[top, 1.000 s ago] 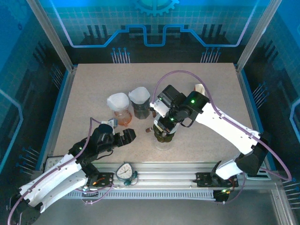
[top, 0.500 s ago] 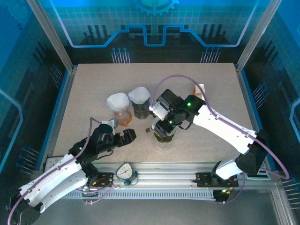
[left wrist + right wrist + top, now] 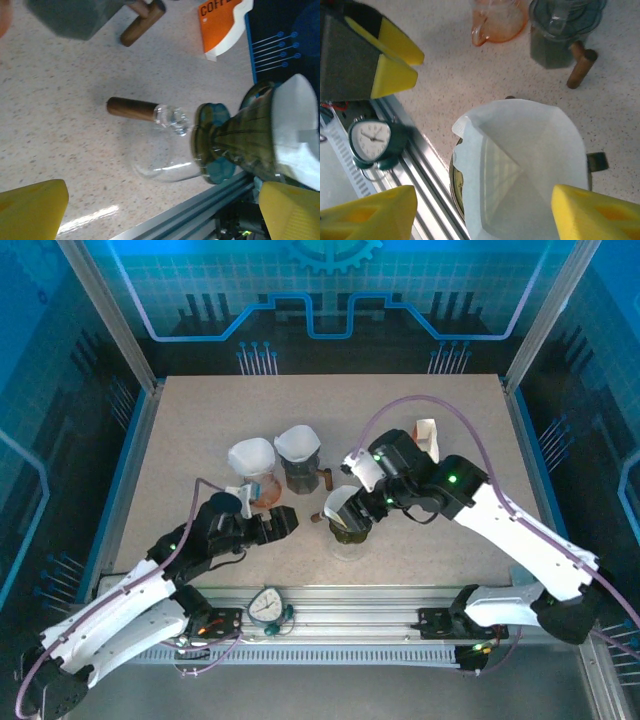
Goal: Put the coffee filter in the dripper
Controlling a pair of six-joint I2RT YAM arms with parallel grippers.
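A white paper coffee filter (image 3: 530, 160) sits opened as a cone in the olive-green glass dripper (image 3: 454, 176), which stands on a clear glass server (image 3: 160, 162) with a wooden handle (image 3: 131, 107). From above, the filter (image 3: 338, 504) and dripper (image 3: 350, 532) are at the table's front middle. My right gripper (image 3: 485, 220) hovers just above the filter, open, its yellow fingertips (image 3: 370, 215) either side and apart from the paper. In the top view the right gripper (image 3: 360, 500) is at the filter's right edge. My left gripper (image 3: 275, 524) stands open left of the dripper (image 3: 240, 135), holding nothing.
An orange dripper (image 3: 256, 478) and a grey dripper (image 3: 298, 458), each holding a filter, stand behind the left gripper. A small clock (image 3: 268, 607) rests on the front rail. An orange-and-white filter box (image 3: 428, 432) is behind the right arm. Metal rail (image 3: 425, 165) runs along the near edge.
My right gripper has opened and let go of the filter, which now rests in the dripper. The right arm has drawn back to the right. The left gripper has shifted slightly towards the dripper.
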